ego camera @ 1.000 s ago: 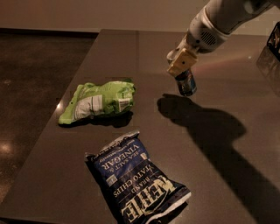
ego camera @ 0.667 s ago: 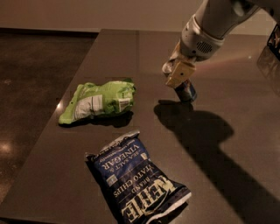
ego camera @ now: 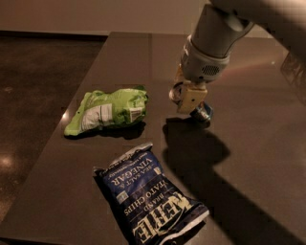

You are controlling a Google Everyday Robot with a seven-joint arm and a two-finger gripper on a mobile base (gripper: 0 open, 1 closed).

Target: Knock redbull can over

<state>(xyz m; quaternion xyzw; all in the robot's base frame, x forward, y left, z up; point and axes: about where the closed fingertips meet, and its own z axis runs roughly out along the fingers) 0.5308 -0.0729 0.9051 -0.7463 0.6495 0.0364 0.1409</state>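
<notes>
- Your pincer (ego camera: 187,101) hangs low over the dark brown glossy tabletop (ego camera: 258,143), right of centre in the view, with its tan tip close to the surface.
- You cannot tell from this angle whether the pincer is wide or narrow.
- It sits at the end of a thick, pale grey, rounded arm (ego camera: 215,40) that comes down from the upper right corner.
- The slim blue-and-silver metal redbull can (ego camera: 204,114) is just beside the pincer's tip, on its right side in the view, and partly hidden behind it.
- Only a small blue and silver part of the can shows. It seems to lean, but you cannot tell for sure whether it stands or tilts, or whether the pincer actually touches it.
- A broad dark shadow (ego camera: 201,153) of the arm runs across the tabletop from under the can towards the lower right.
- To the left of the pincer, and apart from it, a crumpled light green chip bag (ego camera: 107,111) with a white label lies flat.
- Nearer the camera, a dark blue chip bag (ego camera: 148,198) with white lettering reading Kettle, sea salt and vinegar lies flat at a slant, well apart from the can.
- The two bags lie near each other without touching.
- Beyond the tabletop's left edge you see a dark speckled floor (ego camera: 38,95), and a pale wall (ego camera: 95,14) along the top.
</notes>
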